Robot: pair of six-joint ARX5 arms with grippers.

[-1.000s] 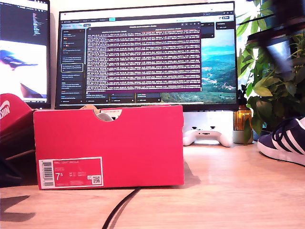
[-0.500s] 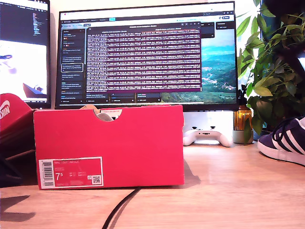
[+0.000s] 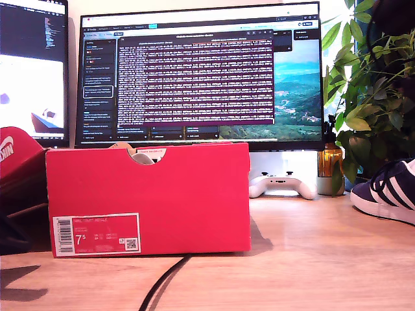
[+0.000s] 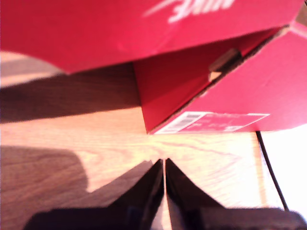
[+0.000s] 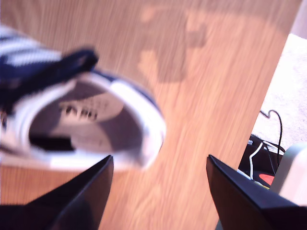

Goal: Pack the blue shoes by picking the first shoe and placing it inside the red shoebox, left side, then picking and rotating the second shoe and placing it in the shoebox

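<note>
The red shoebox [image 3: 149, 194] stands on the wooden desk at the exterior view's centre-left, label facing the camera; something white and grey shows in its notch [image 3: 141, 155]. Its red lid [image 3: 16, 152] leans at that view's left edge. One blue shoe [image 3: 386, 191] lies at the exterior view's right edge. My first gripper [image 4: 164, 162] is shut and empty, low over the desk, pointing at the shoebox [image 4: 240, 86] corner under the lid [image 4: 120, 28]. My second gripper [image 5: 158, 163] is open above the blurred shoe [image 5: 86, 120], near its white-lined opening, not touching it.
Two monitors stand behind the box. A white game controller [image 3: 282, 184], an amber bottle [image 3: 331, 162] and a leafy plant [image 3: 376, 97] sit at the exterior view's back right. A black cable [image 3: 162, 282] runs forward from the box. The desk edge [image 5: 268, 96] is near the shoe.
A dark blurred arm at the exterior view's upper right has moved toward the picture's right edge. Box, lid and shoe have not moved.
</note>
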